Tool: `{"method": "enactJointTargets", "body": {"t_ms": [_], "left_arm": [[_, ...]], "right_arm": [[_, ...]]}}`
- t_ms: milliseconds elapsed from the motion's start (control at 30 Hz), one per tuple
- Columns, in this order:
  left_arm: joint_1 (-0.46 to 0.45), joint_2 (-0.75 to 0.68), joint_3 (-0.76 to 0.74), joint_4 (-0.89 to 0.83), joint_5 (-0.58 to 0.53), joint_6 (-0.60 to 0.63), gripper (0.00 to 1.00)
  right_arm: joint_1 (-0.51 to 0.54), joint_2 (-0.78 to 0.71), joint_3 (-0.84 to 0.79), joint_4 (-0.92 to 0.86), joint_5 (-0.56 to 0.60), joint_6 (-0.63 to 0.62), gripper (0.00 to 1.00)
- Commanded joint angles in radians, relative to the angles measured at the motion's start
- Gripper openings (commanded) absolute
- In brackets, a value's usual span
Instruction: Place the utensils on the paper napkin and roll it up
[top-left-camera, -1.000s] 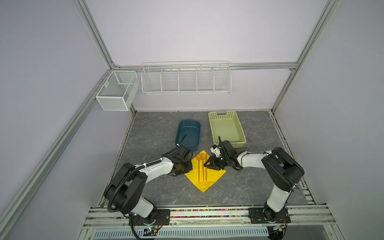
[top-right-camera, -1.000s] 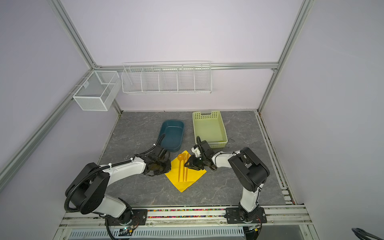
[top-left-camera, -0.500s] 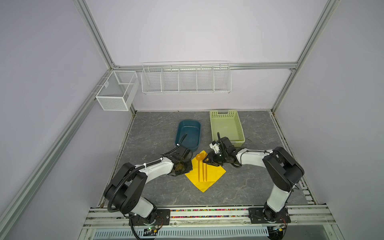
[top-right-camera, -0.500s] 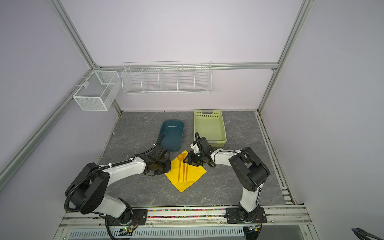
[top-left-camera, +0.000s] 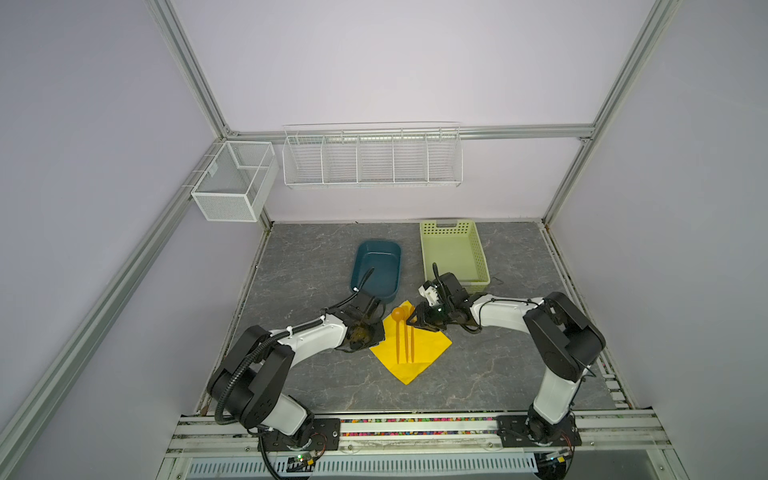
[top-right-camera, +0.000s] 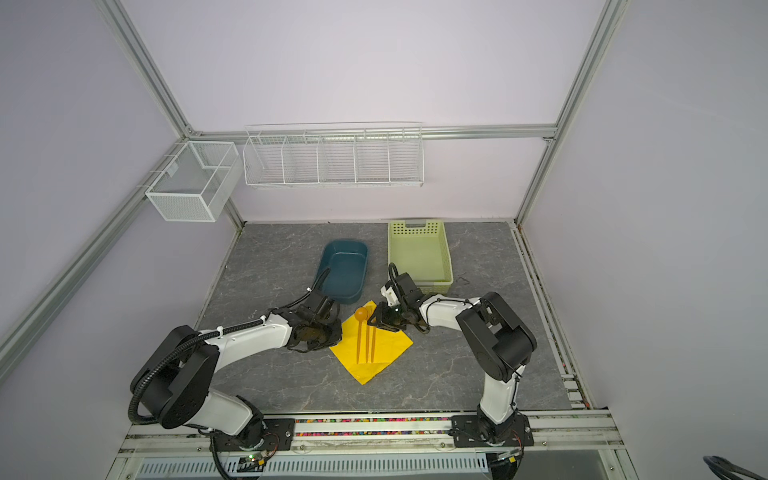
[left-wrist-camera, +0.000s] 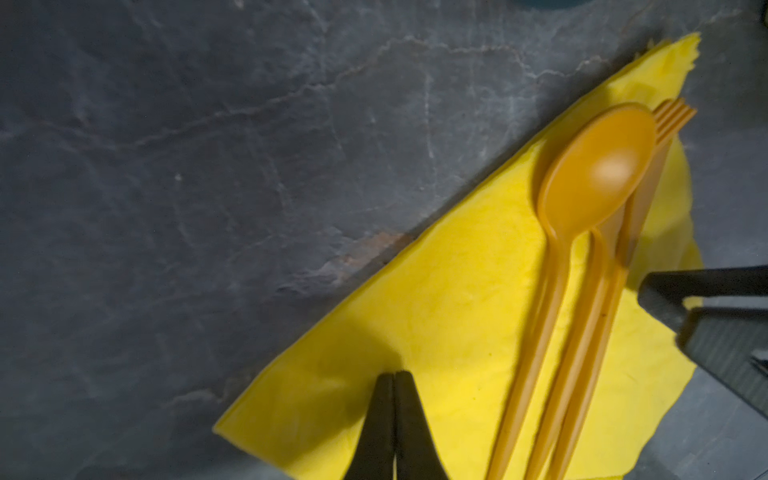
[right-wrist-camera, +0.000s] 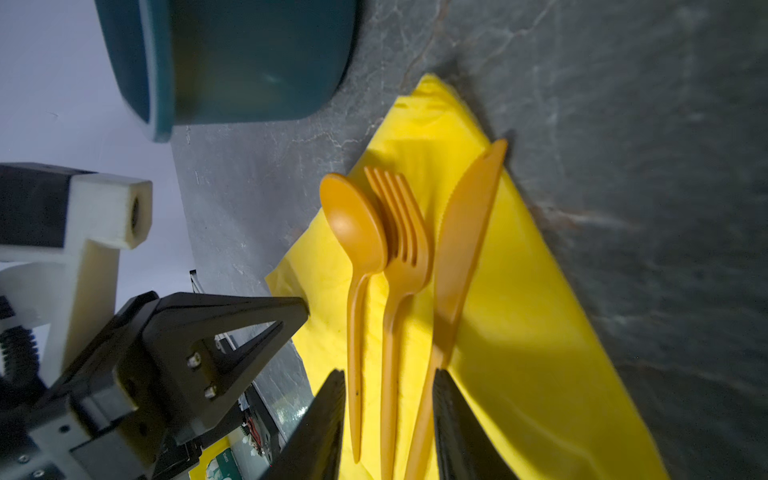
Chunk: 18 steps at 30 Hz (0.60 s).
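The yellow paper napkin (top-left-camera: 430, 347) (top-right-camera: 392, 345) lies as a diamond on the grey table, between my two arms. The utensils (top-left-camera: 404, 336) (top-right-camera: 365, 336) lie side by side on it: spoon (right-wrist-camera: 353, 224), fork (right-wrist-camera: 403, 232) and knife (right-wrist-camera: 465, 224), heads toward the blue tub. My left gripper (left-wrist-camera: 393, 376) (top-left-camera: 380, 337) is shut, its tip resting on the napkin (left-wrist-camera: 415, 311) near its left edge, holding nothing. My right gripper (right-wrist-camera: 388, 378) (top-left-camera: 417, 324) is open. Its fingers stand either side of the three handles, the knife handle against one finger.
A dark blue tub (top-left-camera: 376, 270) sits just behind the napkin's far corner. A pale green perforated basket (top-left-camera: 476, 257) stands behind my right gripper. Two white wire baskets (top-left-camera: 372, 156) (top-left-camera: 235, 183) hang on the back and left walls, above the table.
My right gripper has shifted a little to the left, closer over the utensils. The left arm and the napkin have stayed put.
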Motion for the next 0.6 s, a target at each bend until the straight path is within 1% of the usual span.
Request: {"method": "enactJointTargets", "body": {"t_ms": [0, 100, 167, 300, 367, 433, 467, 567], "left_arm": [[0.004, -0.026, -0.014, -0.032, -0.012, -0.012, 0.0], [0.004, -0.054, -0.001, -0.049, -0.011, -0.015, 0.01], [0.004, -0.078, 0.014, -0.066, -0.013, -0.014, 0.03], [0.004, -0.129, 0.044, -0.101, -0.013, -0.01, 0.05], [0.004, -0.149, 0.053, -0.109, -0.003, -0.009, 0.06], [0.003, -0.161, 0.056, -0.111, 0.02, -0.009, 0.06], [0.004, -0.162, 0.055, -0.111, 0.033, -0.009, 0.06], [0.002, -0.164, 0.052, -0.105, 0.079, -0.015, 0.05]], "right_arm": [[0.02, -0.083, 0.027, -0.089, 0.041, -0.077, 0.39], [0.043, -0.162, 0.041, -0.18, 0.071, -0.185, 0.4], [0.055, -0.214, 0.033, -0.22, 0.071, -0.276, 0.42], [0.076, -0.323, 0.011, -0.317, 0.086, -0.505, 0.43], [0.099, -0.369, -0.003, -0.359, 0.12, -0.608, 0.44], [0.13, -0.414, -0.024, -0.386, 0.154, -0.703, 0.45], [0.141, -0.43, -0.037, -0.392, 0.152, -0.745, 0.46], [0.221, -0.494, -0.103, -0.38, 0.202, -0.902, 0.51]]}}
